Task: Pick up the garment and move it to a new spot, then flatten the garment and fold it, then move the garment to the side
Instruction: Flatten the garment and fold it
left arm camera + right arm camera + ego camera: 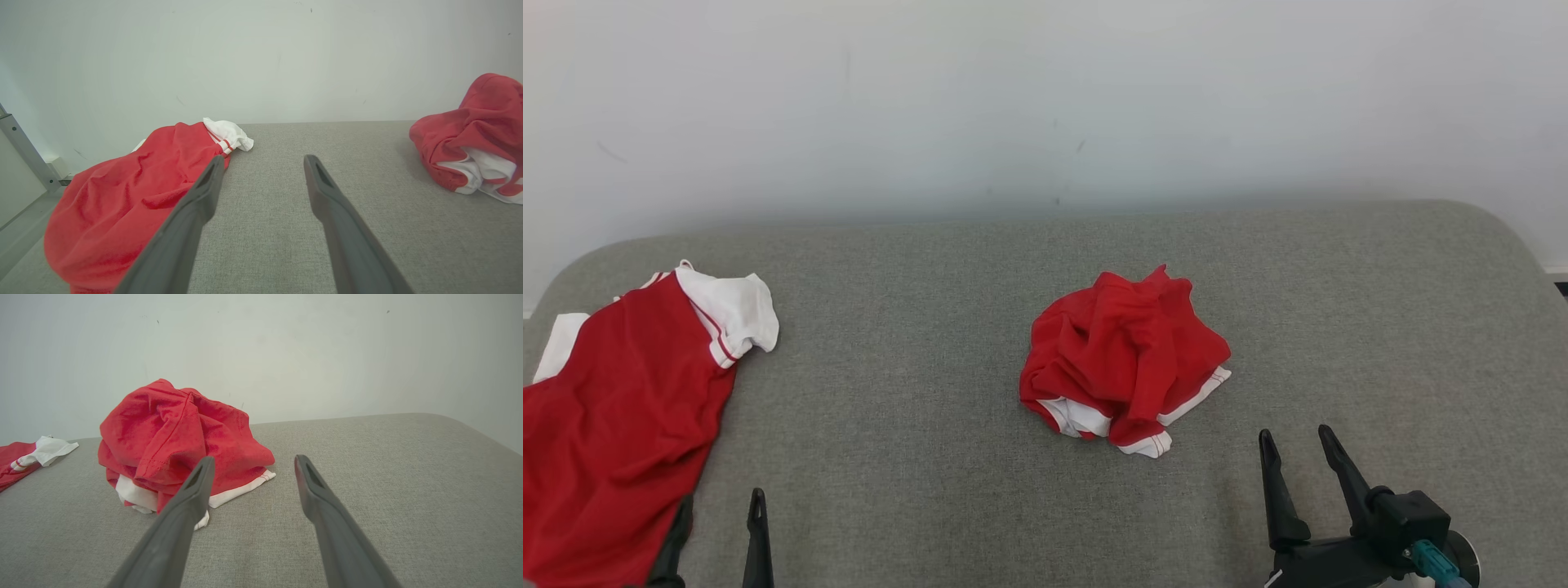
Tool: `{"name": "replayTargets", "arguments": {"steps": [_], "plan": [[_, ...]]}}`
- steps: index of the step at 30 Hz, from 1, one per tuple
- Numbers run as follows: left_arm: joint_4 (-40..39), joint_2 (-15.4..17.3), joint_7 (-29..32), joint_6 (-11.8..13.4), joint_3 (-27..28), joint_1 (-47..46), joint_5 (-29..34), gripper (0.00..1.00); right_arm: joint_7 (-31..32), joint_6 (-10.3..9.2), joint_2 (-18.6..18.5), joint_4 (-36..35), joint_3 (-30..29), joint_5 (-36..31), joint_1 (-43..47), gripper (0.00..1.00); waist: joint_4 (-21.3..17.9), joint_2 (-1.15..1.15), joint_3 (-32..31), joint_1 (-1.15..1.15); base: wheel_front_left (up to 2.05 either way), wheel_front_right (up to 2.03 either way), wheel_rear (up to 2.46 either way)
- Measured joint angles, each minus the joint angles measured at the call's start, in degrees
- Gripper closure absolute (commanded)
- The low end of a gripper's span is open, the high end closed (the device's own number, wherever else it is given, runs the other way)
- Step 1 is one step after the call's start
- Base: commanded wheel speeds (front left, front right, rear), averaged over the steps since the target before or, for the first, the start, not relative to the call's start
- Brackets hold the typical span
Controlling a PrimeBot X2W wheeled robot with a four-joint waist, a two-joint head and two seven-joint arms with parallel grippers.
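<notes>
Grey fabric is covering the surface (980, 506). Nearest me, the left pincer (721, 500) and the right pincer (1294, 434) are both standing spread wide, pinching nothing. Beyond the right one, the crumpled red garment (1123, 367) is lying mid-surface. Another red-and-white shirt (621, 408) is sprawling along the left edge beside the left pincer, and a pale wall (1045, 98) is rising behind.

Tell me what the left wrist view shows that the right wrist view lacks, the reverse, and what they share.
Left wrist, not right: the open left gripper and a grey metal post at the edge. Right wrist, not left: the open right gripper and the grey padded surface rounding off at its corner. Both: the crumpled red garment, the spread red-and-white shirt, the surface, the white wall.
</notes>
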Motion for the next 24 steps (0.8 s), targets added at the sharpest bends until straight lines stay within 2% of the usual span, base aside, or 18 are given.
{"name": "replayTargets", "arguments": {"steps": [24], "plan": [[0.0, 0.5, 0.0, 0.5, -0.5, -0.1, -1.0, 0.0, 0.0, -0.01, 0.0, 0.6, 0.1, 0.1, -0.1, 0.0, 0.4, 0.0, 0.1, 0.0, 0.0, 0.0, 0.0]]}}
